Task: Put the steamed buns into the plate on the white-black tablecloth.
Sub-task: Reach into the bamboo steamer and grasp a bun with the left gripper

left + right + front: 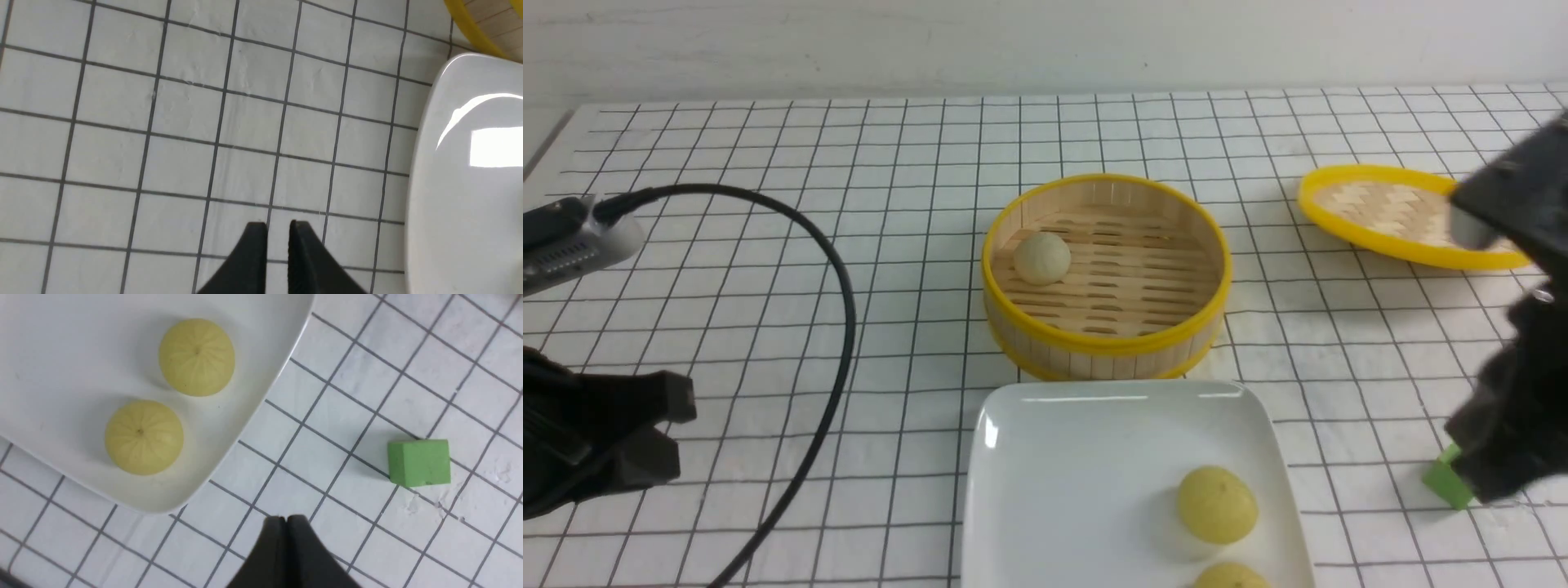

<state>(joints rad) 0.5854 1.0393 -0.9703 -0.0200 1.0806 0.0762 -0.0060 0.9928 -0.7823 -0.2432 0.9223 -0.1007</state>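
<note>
Pale yellow steamed buns (1217,505), two, lying at lower right of one white square plate (1054,474), bottom centre, on the white-black tablecloth (768,327). One off-white bun (1042,257) inside one bamboo steamer (1107,349), mid-frame. One lid (1388,212) upper right; one green cube (1444,486) lower right. Left gripper (278,228) narrowly parted, empty; right gripper (286,522) closed, empty.

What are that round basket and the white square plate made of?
The round basket looks like bamboo or light wood: pale matte slats and a slotted floor, with a glossy yellow rim, perhaps plastic. The plate seems to be glazed ceramic or porcelain, possibly melamine: a smooth white surface with sharp bright reflections.
</note>
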